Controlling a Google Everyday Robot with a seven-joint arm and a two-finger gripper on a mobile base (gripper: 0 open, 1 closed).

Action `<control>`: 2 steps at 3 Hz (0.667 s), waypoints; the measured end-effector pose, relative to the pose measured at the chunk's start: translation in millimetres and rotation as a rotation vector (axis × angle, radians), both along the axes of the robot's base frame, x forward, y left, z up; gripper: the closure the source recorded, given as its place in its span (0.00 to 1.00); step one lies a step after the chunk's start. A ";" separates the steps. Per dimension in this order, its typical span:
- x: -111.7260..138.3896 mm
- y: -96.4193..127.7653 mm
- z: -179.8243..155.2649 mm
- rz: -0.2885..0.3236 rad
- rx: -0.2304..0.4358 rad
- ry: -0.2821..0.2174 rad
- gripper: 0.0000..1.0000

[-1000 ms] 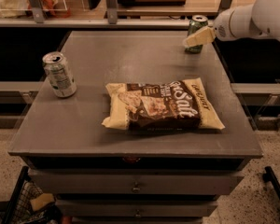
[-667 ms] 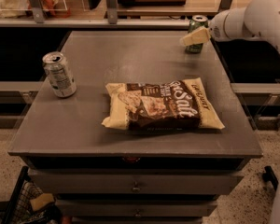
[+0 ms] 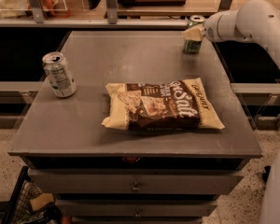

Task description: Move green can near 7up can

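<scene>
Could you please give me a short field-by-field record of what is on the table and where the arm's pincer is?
table: grey top
green can: upright, far right corner
7up can: upright, left edge, nearer the camera
bag: lying flat in the middle, between the cans
pincer: at the green can, overlapping its upper body in this view
task state: the cans stand far apart, on opposite sides of the table

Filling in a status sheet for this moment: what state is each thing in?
green can: upright, far right of the table, gripper at it.
7up can: upright, left side, untouched.
chip bag: lying flat, mid-table.
gripper: at the green can's top.
drawers: shut.
</scene>
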State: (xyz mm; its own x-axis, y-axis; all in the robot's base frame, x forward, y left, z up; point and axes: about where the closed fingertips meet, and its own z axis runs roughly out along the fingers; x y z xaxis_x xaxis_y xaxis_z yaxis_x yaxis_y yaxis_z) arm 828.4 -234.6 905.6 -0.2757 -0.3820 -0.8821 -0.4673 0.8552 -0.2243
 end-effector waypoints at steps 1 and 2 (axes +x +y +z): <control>0.5 4.2 1.9 0.013 0.012 -0.005 0.64; -5.7 16.0 16.6 0.080 0.027 -0.019 0.88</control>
